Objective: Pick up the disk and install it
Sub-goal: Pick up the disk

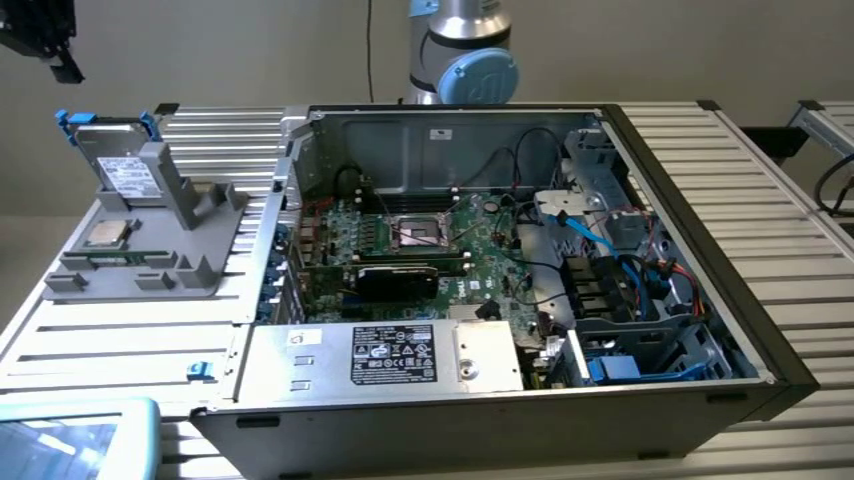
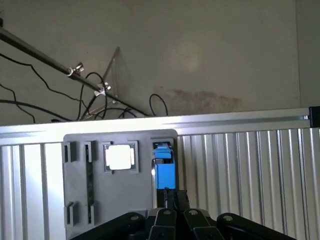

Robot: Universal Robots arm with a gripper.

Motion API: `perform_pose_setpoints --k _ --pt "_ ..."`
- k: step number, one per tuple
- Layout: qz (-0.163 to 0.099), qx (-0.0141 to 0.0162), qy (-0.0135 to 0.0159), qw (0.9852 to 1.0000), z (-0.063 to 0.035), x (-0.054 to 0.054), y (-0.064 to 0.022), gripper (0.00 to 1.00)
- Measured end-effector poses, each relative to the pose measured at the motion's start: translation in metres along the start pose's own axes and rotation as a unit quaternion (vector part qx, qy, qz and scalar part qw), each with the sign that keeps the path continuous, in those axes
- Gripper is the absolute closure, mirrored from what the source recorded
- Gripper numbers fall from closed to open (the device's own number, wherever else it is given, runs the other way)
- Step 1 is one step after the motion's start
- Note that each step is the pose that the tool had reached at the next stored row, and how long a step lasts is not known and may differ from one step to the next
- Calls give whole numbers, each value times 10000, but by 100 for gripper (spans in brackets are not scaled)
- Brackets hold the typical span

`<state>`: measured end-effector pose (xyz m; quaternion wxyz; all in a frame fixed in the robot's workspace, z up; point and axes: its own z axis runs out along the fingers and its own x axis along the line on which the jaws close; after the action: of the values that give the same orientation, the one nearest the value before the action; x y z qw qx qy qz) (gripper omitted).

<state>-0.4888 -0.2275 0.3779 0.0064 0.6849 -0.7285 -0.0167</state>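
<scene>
The disk (image 1: 123, 168) is a silver drive with a white label and blue rails. It stands upright in a slot of the grey fixture (image 1: 160, 265), at the exterior view's left. In the wrist view the disk (image 2: 164, 171) appears edge-on as a blue rail in the fixture (image 2: 115, 200). My gripper (image 2: 172, 199) hangs over it, shut, with nothing between its fingers. The gripper's black body (image 1: 43, 45) sits high above the fixture in the exterior view, well clear of the disk.
A square silver CPU chip (image 1: 107, 235) lies on the fixture beside the disk. The open computer case (image 1: 694, 250) fills the middle, with motherboard (image 1: 414, 245), silver box with black label (image 1: 400, 355), cables and a blue-trimmed drive bay (image 1: 627, 365). Everything rests on a slatted aluminium table (image 1: 120, 350).
</scene>
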Motion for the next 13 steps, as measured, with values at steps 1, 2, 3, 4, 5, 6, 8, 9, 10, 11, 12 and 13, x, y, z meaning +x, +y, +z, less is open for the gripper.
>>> perform_pose_setpoints --k 1,2,3,4,5,6,8,9,10,11,12,13 --pt "-29 0 -19 10000 0 0 0 89" --pt "-55 0 -36 10000 0 0 1 89" --pt "-74 0 -47 10000 0 0 0 89" --pt "-93 -2 -70 9999 -1 1 1 89" --pt "-108 -3 -110 9999 0 1 1 89" --pt "-121 -5 -149 9998 0 1 1 89" --pt "-125 -8 -173 9998 -1 0 1 89" --pt "-125 -8 -173 9998 0 0 1 89" --pt "-125 -8 -173 9998 0 0 1 89" --pt "-125 -8 -173 9998 -1 0 1 89" --pt "-125 -8 -170 9998 0 1 1 89" --pt "-125 -8 -162 9998 -1 2 1 89"
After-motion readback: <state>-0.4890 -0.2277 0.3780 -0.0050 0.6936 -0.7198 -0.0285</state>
